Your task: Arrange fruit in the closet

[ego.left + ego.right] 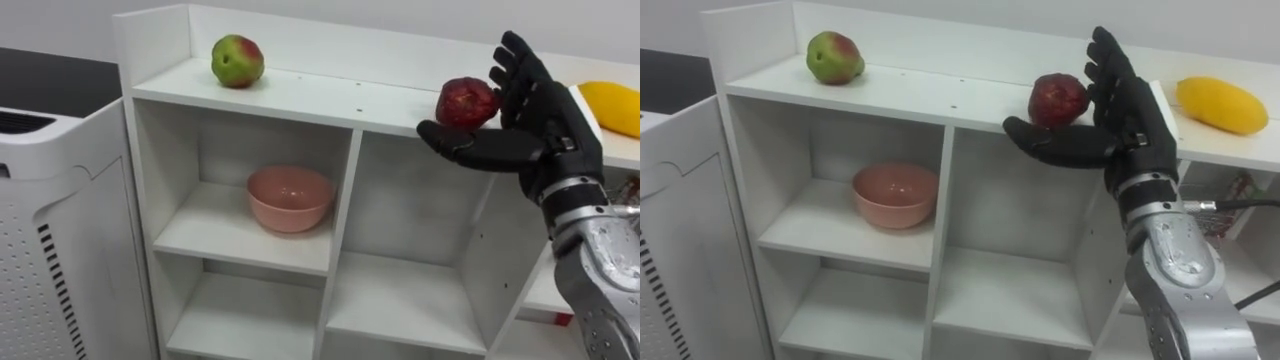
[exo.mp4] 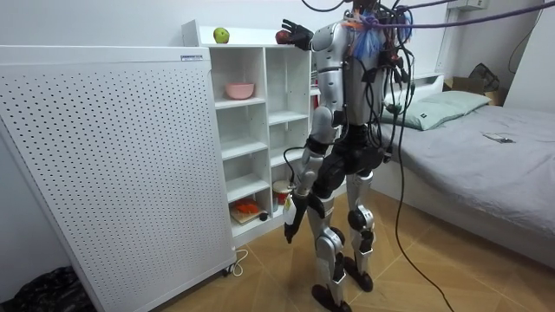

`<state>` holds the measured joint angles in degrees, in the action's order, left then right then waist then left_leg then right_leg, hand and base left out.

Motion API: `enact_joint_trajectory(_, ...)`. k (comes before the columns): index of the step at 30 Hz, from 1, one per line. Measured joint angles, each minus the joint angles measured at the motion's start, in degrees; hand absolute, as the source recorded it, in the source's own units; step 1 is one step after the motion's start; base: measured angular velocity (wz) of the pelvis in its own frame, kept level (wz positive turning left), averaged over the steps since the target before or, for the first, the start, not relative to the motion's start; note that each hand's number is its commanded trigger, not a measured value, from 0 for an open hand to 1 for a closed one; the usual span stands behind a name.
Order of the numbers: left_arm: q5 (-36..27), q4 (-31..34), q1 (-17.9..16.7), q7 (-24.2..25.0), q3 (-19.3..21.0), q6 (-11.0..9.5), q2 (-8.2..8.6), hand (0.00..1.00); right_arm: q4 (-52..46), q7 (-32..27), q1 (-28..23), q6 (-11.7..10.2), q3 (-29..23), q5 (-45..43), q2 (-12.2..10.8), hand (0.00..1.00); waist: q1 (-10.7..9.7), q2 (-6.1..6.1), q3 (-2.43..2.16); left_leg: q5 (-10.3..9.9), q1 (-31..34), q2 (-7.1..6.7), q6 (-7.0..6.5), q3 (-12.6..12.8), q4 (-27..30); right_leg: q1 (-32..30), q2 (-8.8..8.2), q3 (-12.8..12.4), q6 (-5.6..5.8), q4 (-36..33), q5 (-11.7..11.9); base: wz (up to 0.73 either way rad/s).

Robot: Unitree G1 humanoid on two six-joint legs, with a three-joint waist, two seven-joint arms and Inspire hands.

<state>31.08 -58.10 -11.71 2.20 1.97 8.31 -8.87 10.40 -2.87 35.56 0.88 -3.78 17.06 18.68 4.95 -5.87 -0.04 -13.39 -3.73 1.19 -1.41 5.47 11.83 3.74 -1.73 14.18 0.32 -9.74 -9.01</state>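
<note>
We are observing the right hand [image 1: 535,125] with fingers [image 1: 520,70] straight and open, the red fruit [image 1: 466,101] sitting on the top shelf [image 1: 300,95] of the closet [image 1: 350,190], just above the thumb and against the fingers.

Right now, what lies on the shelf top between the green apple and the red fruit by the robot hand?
Nothing: the shelf top is bare between green apple and red fruit, in both eye views.

Head eyes near closet [image 1: 345,200], room view afar
</note>
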Motion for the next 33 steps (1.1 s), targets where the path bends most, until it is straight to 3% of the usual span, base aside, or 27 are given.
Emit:
enact_joint_trajectory(1,0.0,0.17,0.06,-0.02,0.0,0.06,-0.01,0.0,0.04,0.01,0.0,0.0,0.16,-0.11,0.02,0.96,0.01,-0.03,-0.02,0.0,-0.02,0.0,0.0,0.0,0.01,0.02,-0.01,0.01,0.0,0.0,0.0,0.0)
enact_joint_trajectory(2,0.0,0.17,0.24,-0.06,0.0,0.06,-0.01,0.0,0.13,0.02,0.0,0.0,0.18,-0.05,0.13,1.0,0.02,-0.04,-0.03,0.01,-0.03,-0.02,-0.01,-0.06,0.02,0.02,-0.03,0.01,0.0,0.0,0.0,0.0)
enact_joint_trajectory(25,-0.27,2.94,1.17,-0.48,-0.15,0.26,-0.85,0.0,-0.33,0.57,-0.01,-0.52,0.44,-2.76,1.42,1.0,-0.36,0.36,0.23,0.01,-0.05,-0.06,-0.02,-0.43,-0.05,0.23,-0.04,0.01,0.0,0.03,0.0,0.0)
enact_joint_trajectory(30,-1.44,2.99,2.54,-0.44,-1.0,0.52,-0.85,0.0,-3.84,1.47,-0.35,0.46,1.1,-1.79,1.41,1.0,-0.94,1.14,0.52,0.01,0.1,-0.07,-0.02,-0.7,-0.11,0.12,0.03,0.01,0.0,0.07,0.0,0.03)
enact_joint_trajectory(33,-1.65,2.71,3.27,-1.08,-1.31,0.34,-0.83,0.0,-8.4,2.3,-2.55,0.52,3.23,-1.99,1.24,1.0,-1.35,1.89,0.15,0.01,-0.15,-0.06,-0.01,-0.43,-0.41,0.05,0.15,-0.04,0.0,0.1,0.0,0.0)
